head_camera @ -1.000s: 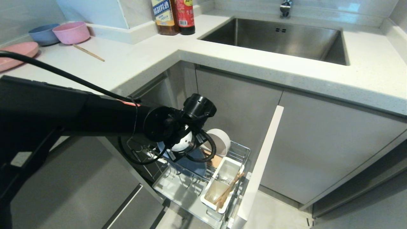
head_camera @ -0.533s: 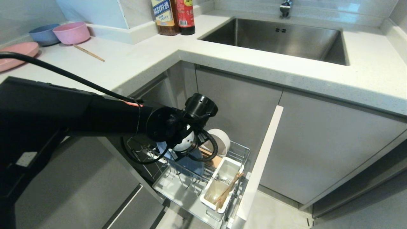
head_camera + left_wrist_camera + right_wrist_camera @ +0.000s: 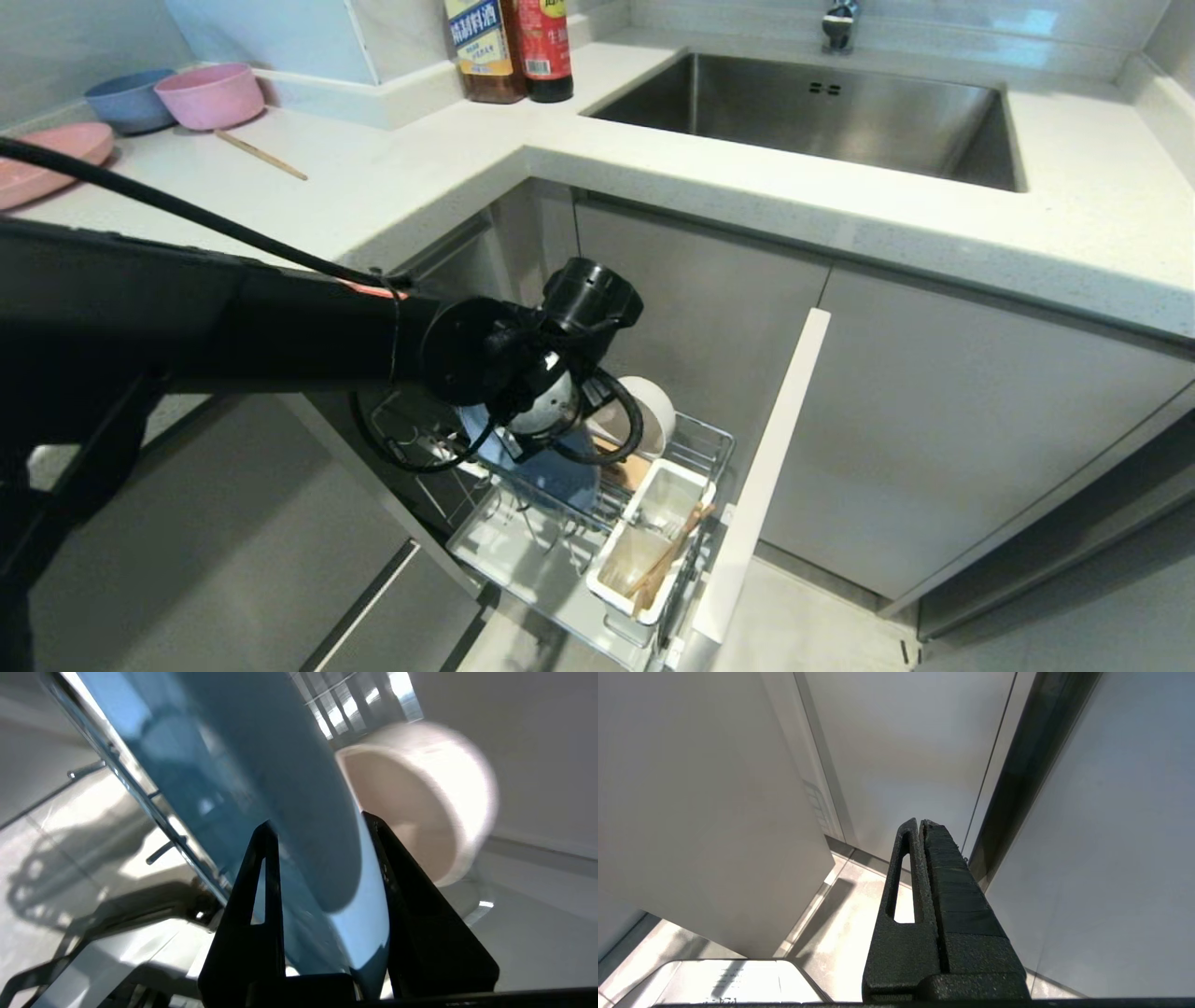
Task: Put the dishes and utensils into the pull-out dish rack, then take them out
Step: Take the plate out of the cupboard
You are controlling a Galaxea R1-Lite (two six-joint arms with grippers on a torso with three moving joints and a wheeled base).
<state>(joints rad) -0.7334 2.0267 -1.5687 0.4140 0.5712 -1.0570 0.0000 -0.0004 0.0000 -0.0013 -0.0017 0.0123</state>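
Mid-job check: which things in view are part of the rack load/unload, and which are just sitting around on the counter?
Job:
left gripper, shut on blue plate
cream bowl
chopsticks and fork in utensil cup
pull-out dish rack

Lying about:
pink plate
pink bowl
blue bowl
single wooden stick
two bottles

Left hand [image 3: 322, 830] clamped; right hand [image 3: 922, 826] pressed closed.
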